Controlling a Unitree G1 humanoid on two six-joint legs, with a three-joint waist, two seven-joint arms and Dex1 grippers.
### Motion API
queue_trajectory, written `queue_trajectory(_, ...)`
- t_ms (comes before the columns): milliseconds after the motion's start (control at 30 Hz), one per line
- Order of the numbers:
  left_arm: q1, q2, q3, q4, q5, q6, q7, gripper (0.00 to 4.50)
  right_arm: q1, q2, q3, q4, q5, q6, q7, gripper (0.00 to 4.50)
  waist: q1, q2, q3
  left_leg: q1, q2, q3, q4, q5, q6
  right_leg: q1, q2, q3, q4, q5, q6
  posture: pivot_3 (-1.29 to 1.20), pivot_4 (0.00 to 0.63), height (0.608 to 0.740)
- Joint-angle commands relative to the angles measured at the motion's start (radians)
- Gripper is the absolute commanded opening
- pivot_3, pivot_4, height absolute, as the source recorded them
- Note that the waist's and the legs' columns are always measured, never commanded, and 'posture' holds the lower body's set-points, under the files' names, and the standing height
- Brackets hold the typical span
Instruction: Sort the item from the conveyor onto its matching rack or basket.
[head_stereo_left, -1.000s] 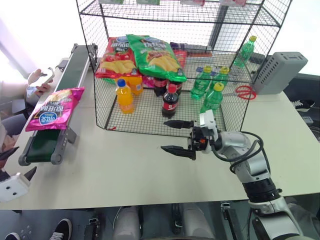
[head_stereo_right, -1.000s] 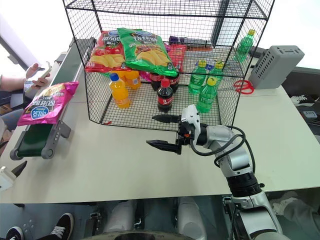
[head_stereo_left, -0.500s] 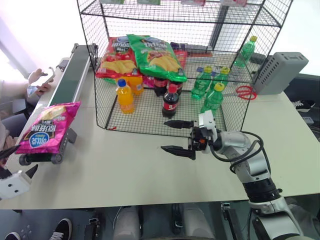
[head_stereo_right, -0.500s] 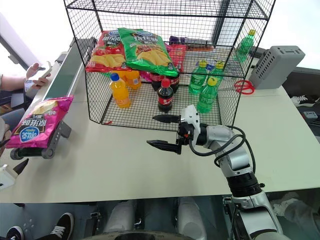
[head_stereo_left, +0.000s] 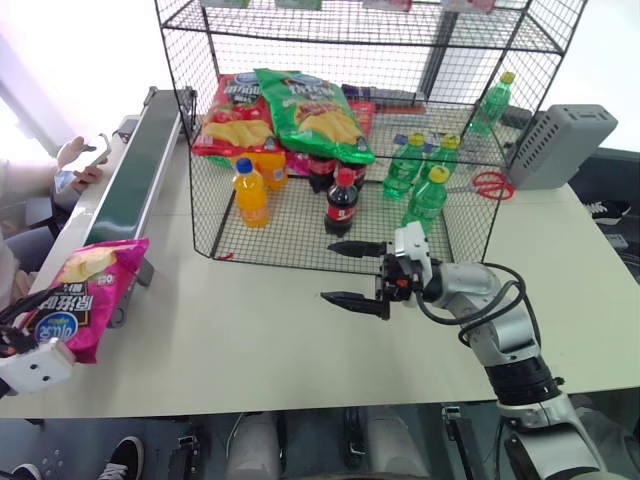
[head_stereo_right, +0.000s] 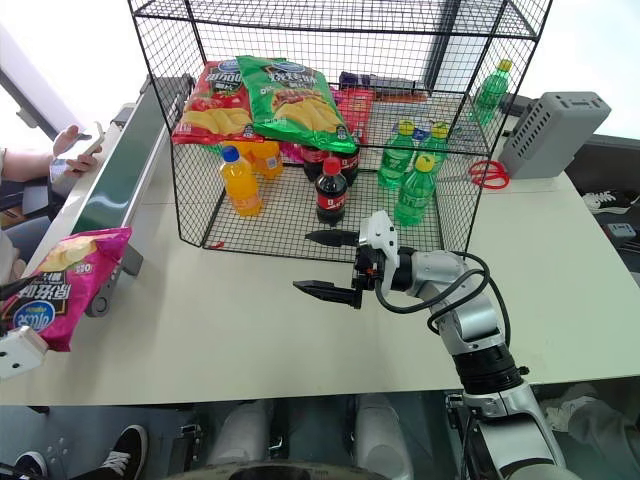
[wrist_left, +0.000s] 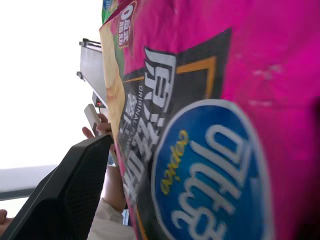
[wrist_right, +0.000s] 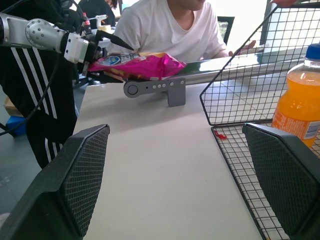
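The item, a magenta-pink crisp bag (head_stereo_left: 88, 298) with a blue oval logo, hangs tilted off the near end of the dark-green conveyor (head_stereo_left: 135, 180). My left gripper (wrist_right: 112, 50) is at that end, open, with the bag's lower part between its fingers; in the left wrist view the bag (wrist_left: 225, 125) is very close beside one black finger (wrist_left: 65, 200). My right gripper (head_stereo_left: 352, 272) hovers open and empty over the table, just in front of the black wire rack (head_stereo_left: 200, 120).
The rack holds red and green chip bags (head_stereo_left: 300, 110) on a shelf above an orange bottle (head_stereo_left: 249, 193), a cola bottle (head_stereo_left: 340, 202) and green bottles. A grey slotted box (head_stereo_left: 560, 140) and red scissors (head_stereo_left: 490, 185) lie at the right. A person's hand (head_stereo_left: 80, 158) holds a phone beside the conveyor.
The pink bag has ridden down the belt to its near end and tipped over it into my left gripper. The right arm has not moved.
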Motion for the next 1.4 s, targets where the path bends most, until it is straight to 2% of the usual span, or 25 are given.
queue_trajectory(33, -0.007, 0.017, 0.000, 0.004, -0.035, -0.016, 0.006, 2.65, -0.015, 0.001, -0.001, -0.040, 0.004, -0.015, -0.003, 4.50, 0.000, 0.000, 0.000, 0.000, 0.000, 0.000, 0.000, 0.000, 0.000, 0.000, 0.000, 0.000, 0.000, 0.000, 0.000, 0.00, 0.150, 0.740)
queue_trajectory(200, -0.026, 0.004, -0.002, -0.005, -0.136, -0.003, -0.030, 0.07, -0.017, 0.000, 0.003, -0.035, -0.008, -0.027, -0.002, 4.50, 0.000, 0.000, 0.000, 0.000, 0.000, 0.000, 0.000, 0.000, 0.000, 0.000, 0.000, 0.000, 0.000, 0.000, 0.000, 0.00, 0.150, 0.740)
queue_trajectory(267, -0.032, 0.001, 0.005, -0.023, -0.191, 0.014, -0.053, 0.03, -0.018, 0.000, 0.005, -0.032, -0.013, -0.032, -0.003, 4.50, 0.000, 0.000, 0.000, 0.000, 0.000, 0.000, 0.000, 0.000, 0.000, 0.000, 0.000, 0.000, 0.000, 0.000, 0.000, 0.00, 0.150, 0.740)
queue_trajectory(433, -0.046, -0.028, 0.047, -0.139, -0.441, 0.131, -0.161, 0.03, -0.020, 0.002, 0.004, -0.027, -0.020, -0.037, -0.005, 4.50, 0.000, -0.001, 0.000, 0.000, 0.000, 0.000, 0.000, 0.000, 0.000, 0.000, 0.000, 0.000, 0.000, 0.000, 0.000, 0.00, 0.150, 0.740)
queue_trajectory(500, -0.023, -0.051, 0.056, -0.292, -0.723, 0.304, -0.300, 0.03, -0.021, -0.002, 0.005, -0.025, -0.025, -0.041, 0.000, 4.50, -0.001, -0.001, 0.000, 0.000, 0.000, 0.000, 0.000, 0.000, 0.000, 0.000, 0.000, 0.000, 0.000, 0.000, 0.000, 0.00, 0.150, 0.740)
queue_trajectory(567, -0.005, -0.070, 0.081, -0.412, -0.920, 0.453, -0.398, 0.03, -0.023, -0.005, 0.005, -0.023, -0.026, -0.044, 0.005, 4.50, -0.001, -0.001, 0.000, 0.000, 0.000, 0.000, 0.000, 0.000, 0.000, 0.000, 0.000, 0.000, 0.001, 0.000, 0.000, 0.00, 0.150, 0.740)
queue_trajectory(667, 0.097, -0.048, 0.178, -0.686, -1.353, 0.837, -0.538, 0.03, -0.046, -0.016, -0.032, -0.027, 0.035, 0.025, 0.012, 4.50, -0.006, -0.001, 0.000, 0.000, 0.000, -0.001, 0.001, 0.000, 0.000, 0.001, 0.000, 0.000, 0.001, 0.000, 0.000, 0.00, 0.150, 0.740)
queue_trajectory(767, 0.214, -0.002, 0.267, -0.872, -1.686, 1.182, -0.636, 0.03, -0.064, -0.045, -0.072, -0.068, 0.152, 0.161, 0.025, 4.50, -0.005, -0.001, 0.000, 0.001, 0.000, -0.003, 0.001, 0.000, 0.000, 0.001, 0.000, 0.001, 0.002, 0.000, 0.000, 0.00, 0.150, 0.740)
queue_trajectory(833, 0.260, 0.018, 0.289, -0.937, -1.814, 1.342, -0.699, 0.03, -0.067, -0.078, -0.087, -0.105, 0.239, 0.271, 0.042, 4.50, -0.003, 0.000, 0.001, 0.002, 0.000, -0.003, 0.001, 0.000, 0.000, 0.002, 0.000, 0.001, 0.002, 0.000, 0.000, 0.00, 0.150, 0.740)
queue_trajectory(967, 0.218, 0.052, 0.220, -0.988, -1.903, 1.527, -0.763, 0.03, -0.047, -0.185, -0.089, -0.165, 0.393, 0.508, 0.096, 4.50, 0.003, 0.002, 0.002, 0.003, -0.001, -0.003, 0.001, 0.000, 0.000, 0.003, 0.001, 0.001, 0.002, -0.001, -0.001, 0.00, 0.150, 0.740)
queue_trajectory(1100, -0.004, 0.036, 0.042, -0.960, -1.957, 1.628, -0.757, 0.03, -0.026, -0.279, -0.084, -0.203, 0.499, 0.663, 0.161, 4.50, 0.007, 0.003, 0.002, 0.003, -0.002, -0.004, 0.001, 0.000, 0.000, 0.004, 0.002, 0.001, 0.001, -0.002, -0.004, 0.00, 0.150, 0.740)
queue_trajectory(1200, -0.128, 0.002, -0.051, -0.921, -1.938, 1.686, -0.778, 0.03, -0.054, -0.278, -0.101, -0.200, 0.563, 0.731, 0.148, 4.50, 0.000, 0.003, 0.002, 0.003, -0.002, -0.003, 0.001, 0.000, 0.000, 0.004, 0.002, 0.002, 0.001, -0.002, -0.003, 0.00, 0.150, 0.740)
queue_trajectory(1300, -0.238, -0.025, -0.118, -0.880, -1.919, 1.736, -0.790, 0.03, -0.071, -0.261, -0.072, -0.198, 0.534, 0.728, 0.128, 4.50, -0.001, 0.002, 0.002, 0.004, -0.001, -0.004, 0.000, 0.000, 0.000, 0.003, 0.004, 0.003, 0.001, -0.001, -0.001, 0.00, 0.150, 0.740)
queue_trajectory(1400, -0.332, -0.058, -0.180, -0.850, -1.870, 1.766, -0.798, 0.03, -0.093, -0.230, -0.072, -0.203, 0.587, 0.794, 0.088, 4.50, 0.003, 0.002, 0.002, 0.003, -0.001, -0.004, 0.000, 0.000, 0.000, 0.003, 0.004, 0.003, 0.002, -0.001, -0.001, 0.00, 0.150, 0.740)
